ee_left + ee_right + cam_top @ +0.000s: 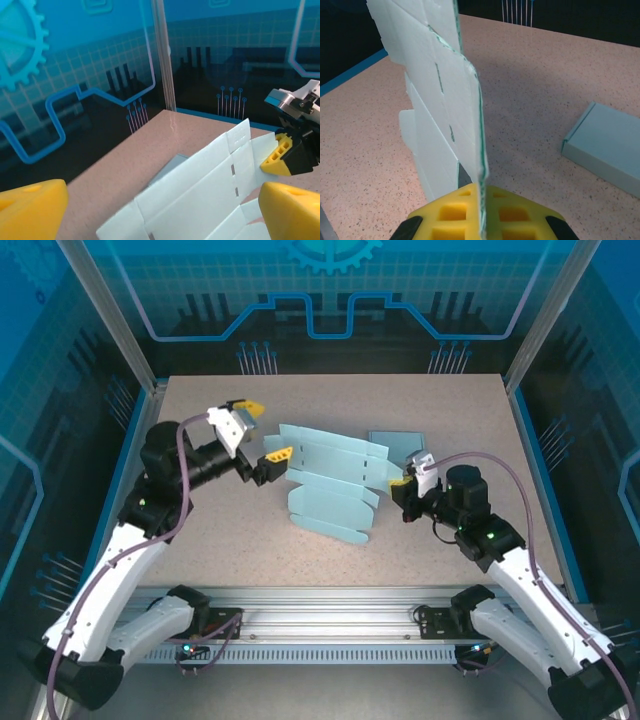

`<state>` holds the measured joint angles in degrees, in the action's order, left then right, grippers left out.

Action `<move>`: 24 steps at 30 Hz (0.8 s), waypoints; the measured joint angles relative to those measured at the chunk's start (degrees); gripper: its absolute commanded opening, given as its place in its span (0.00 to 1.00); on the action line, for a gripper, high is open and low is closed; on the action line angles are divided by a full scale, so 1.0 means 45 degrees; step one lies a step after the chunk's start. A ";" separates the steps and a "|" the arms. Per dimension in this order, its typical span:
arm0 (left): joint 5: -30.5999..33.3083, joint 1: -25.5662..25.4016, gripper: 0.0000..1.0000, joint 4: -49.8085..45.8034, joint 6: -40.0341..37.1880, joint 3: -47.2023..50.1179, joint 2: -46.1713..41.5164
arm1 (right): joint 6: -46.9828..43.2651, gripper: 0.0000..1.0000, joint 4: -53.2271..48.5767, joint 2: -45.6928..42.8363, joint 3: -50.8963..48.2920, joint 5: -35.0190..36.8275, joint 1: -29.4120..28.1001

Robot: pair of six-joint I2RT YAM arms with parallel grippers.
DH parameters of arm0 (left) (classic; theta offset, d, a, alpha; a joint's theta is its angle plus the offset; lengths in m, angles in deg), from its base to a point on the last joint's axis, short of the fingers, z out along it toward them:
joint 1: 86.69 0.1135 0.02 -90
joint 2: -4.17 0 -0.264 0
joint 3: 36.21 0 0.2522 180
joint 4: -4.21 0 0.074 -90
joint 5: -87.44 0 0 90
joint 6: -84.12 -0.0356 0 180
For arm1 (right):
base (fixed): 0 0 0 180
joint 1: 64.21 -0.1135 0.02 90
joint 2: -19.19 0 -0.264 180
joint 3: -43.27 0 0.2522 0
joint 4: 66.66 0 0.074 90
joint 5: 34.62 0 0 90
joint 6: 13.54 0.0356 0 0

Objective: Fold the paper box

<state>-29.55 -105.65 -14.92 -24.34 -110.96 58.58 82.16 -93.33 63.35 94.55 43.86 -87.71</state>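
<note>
Pale blue card, the unfolded paper box (pixel 335 485), is seen from the top external camera stretched between the two grippers over the speckled table (pixel 460 540). The left gripper (pixel 263 432) is spread wide, with one yellow fingertip raised and the other lowered just beside the sheet's nearer edge; whether contact is made cannot be told. The right gripper (pixel 404 482) is pressed together on the opposite edge of the sheet, so the card runs away from its tips towards the left gripper. Just beyond the right gripper, on its far side, a small closed box (pixel 395 443) of the same blue is laid flat on the table. From the left wrist, the left gripper (pixel 160 212) is shown with its yellow fingers (pixel 30 207) far apart at the lower corners, and the paper box (pixel 200 190) is seen ahead of the gap between them, its slotted panels tilted upward. At the far end of the sheet the right gripper (pixel 280 156) is seen against the card's edge. From the right wrist, the right gripper (pixel 481 210) is shown with its yellow pads squeezed on the paper box (pixel 437 75), whose thin edge is caught between them; the sheet is stood nearly on edge and rises straight ahead of the tips. To the right of the tips the closed box (pixel 607 145) is seen lying on the table (pixel 535 75), well apart from the sheet.
</note>
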 measured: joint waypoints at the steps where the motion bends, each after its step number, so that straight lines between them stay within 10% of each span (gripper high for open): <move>1: -0.0267 0.0000 0.97 -0.0185 -0.0733 -0.0311 0.0379 | -0.0097 0.00 -0.0034 0.0063 0.0073 0.0000 -0.0058; 19: -0.1316 0.0578 0.78 -0.6766 -0.8422 -0.5586 0.6484 | -0.0860 0.00 -0.0272 0.0374 0.0311 -0.0010 -0.0209; 24: -0.1282 0.0583 0.55 -0.7271 -0.9034 -0.5659 0.7096 | -0.0913 0.00 -0.0262 0.0525 0.0330 -0.0058 -0.0209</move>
<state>-35.32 -103.03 -47.64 -64.99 -136.42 90.52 78.05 -94.51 65.71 96.04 43.59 -88.65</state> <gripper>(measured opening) 0.631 0.064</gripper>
